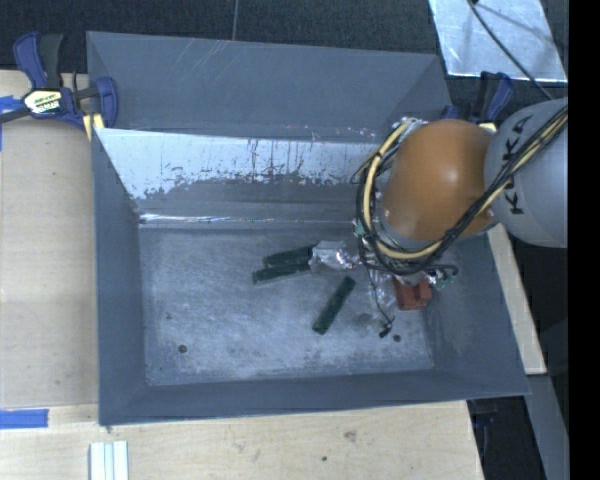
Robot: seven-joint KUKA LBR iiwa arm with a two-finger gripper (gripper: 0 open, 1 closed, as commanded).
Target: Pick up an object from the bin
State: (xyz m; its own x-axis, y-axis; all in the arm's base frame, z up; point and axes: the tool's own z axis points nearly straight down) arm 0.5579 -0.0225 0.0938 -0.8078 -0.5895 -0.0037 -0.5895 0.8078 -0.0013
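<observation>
A dark green bar (333, 305) lies tilted on the floor of the bin (210, 353), just left of the gripper (382, 310). Farther left lie another dark green piece (285, 263) and a silvery scrap (330, 257). Whether the gripper is wide or narrow cannot be told.

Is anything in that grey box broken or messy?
The bin's back wall looks scuffed: streaky scratches run across it where the grey coat has worn off. On the floor, the left green stick and the right green stick lie crooked, by a crumpled silvery scrap. Nothing looks spilled.
</observation>
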